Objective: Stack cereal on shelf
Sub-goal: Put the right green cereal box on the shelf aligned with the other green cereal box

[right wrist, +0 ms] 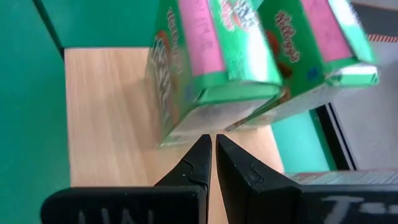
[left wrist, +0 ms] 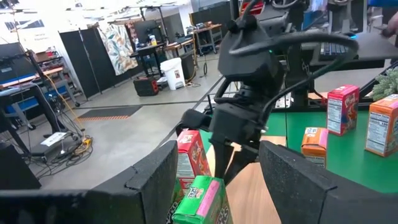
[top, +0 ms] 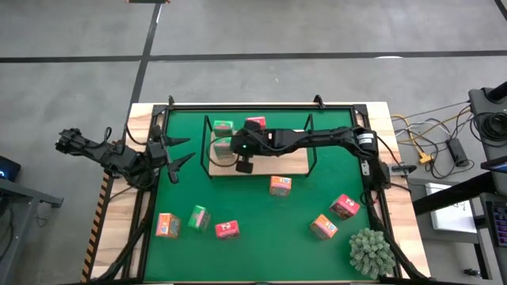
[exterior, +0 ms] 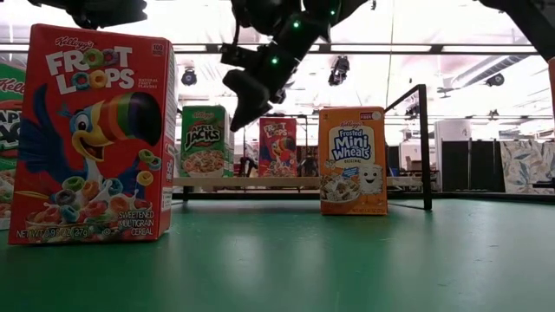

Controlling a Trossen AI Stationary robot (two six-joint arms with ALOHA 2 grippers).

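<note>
Hovering over the shelf (top: 293,165), the right claw (right wrist: 213,163) is pinched shut and empty, its tips just beside two green cereal boxes (right wrist: 211,68) standing together at the board's end, probably to nudge them straight. A red box (top: 255,123) stands on the shelf too. The left claw (top: 176,152) waits spread wide, empty, at the mat's edge. Six boxes remain scattered on the mat (top: 261,253), among them an orange box (top: 280,185) near the shelf.

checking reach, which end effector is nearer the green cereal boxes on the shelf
Right. The right end effector is shut, its tips just short of the two green cereal boxes on the shelf. The left end effector is open, off the shelf's left end.
</note>
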